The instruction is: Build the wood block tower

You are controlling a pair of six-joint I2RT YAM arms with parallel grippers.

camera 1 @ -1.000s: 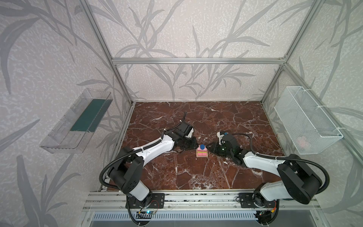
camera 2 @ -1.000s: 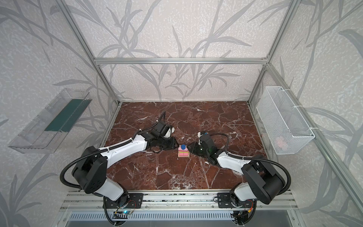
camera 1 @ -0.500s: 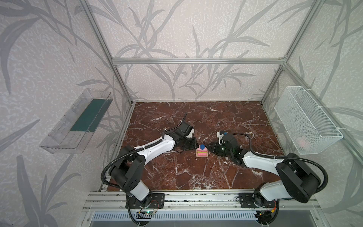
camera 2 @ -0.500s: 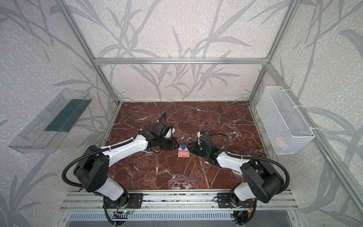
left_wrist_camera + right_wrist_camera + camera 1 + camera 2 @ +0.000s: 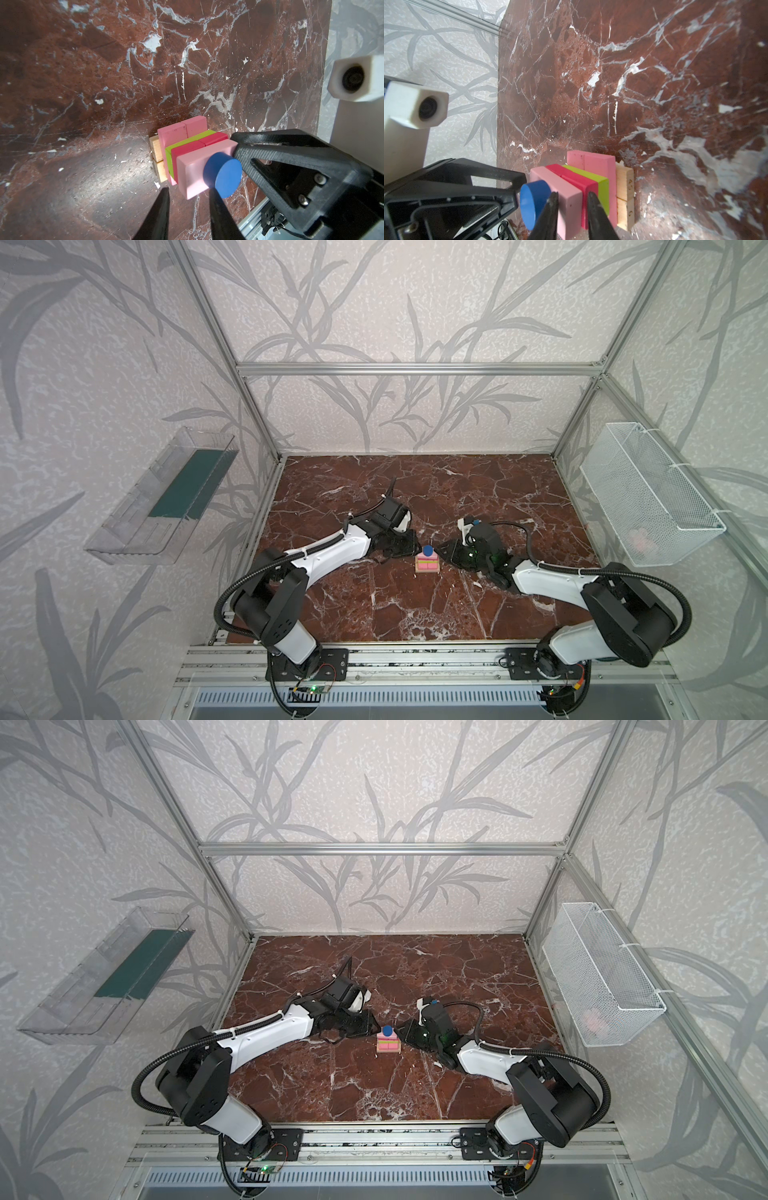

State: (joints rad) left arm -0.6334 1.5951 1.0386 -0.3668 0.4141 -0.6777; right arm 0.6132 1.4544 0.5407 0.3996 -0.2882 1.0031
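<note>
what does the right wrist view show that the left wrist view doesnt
Only the right wrist view shows the numbers printed on the tan bars. Both wrist views show the left hand and the right hand. Both show the whole stack, blue disc topmost.

The tabletop [image 5: 415, 605] is a red-brown marble slab with white veins, filling the lower middle of both top views. The tower [image 5: 428, 563] stands near its centre. Only the two tan bars [image 5: 155, 148] touch the marble. They lie flat, side by side and touching, and the other blocks are stacked on them. Small white flecks [image 5: 123, 161] dot the surface just beside them.
</note>
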